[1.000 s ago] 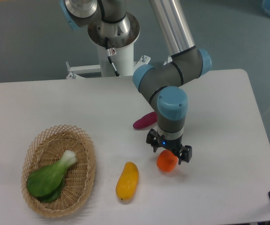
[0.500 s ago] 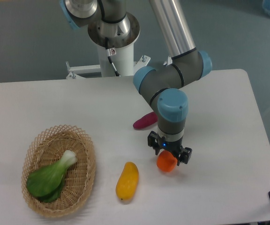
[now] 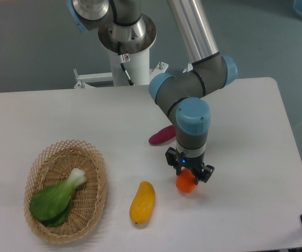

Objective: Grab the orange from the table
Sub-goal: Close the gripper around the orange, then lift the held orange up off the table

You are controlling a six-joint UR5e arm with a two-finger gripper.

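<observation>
The orange (image 3: pixel 186 183) rests on the white table (image 3: pixel 245 131), right of centre near the front. My gripper (image 3: pixel 187 176) points straight down over it, and its upper half is hidden between the fingers. The jaws stand against the fruit's two sides, shut on it. The orange still touches the tabletop.
A yellow-orange oblong fruit (image 3: pixel 142 203) lies to the left of the orange. A purple oval vegetable (image 3: pixel 162 135) lies behind it, beside the arm's wrist. A wicker basket (image 3: pixel 94 166) holding a green leafy vegetable (image 3: pixel 56 198) sits at the front left.
The gripper has come down a little over the orange and its jaws have narrowed onto it. More of the fruit is covered now.
</observation>
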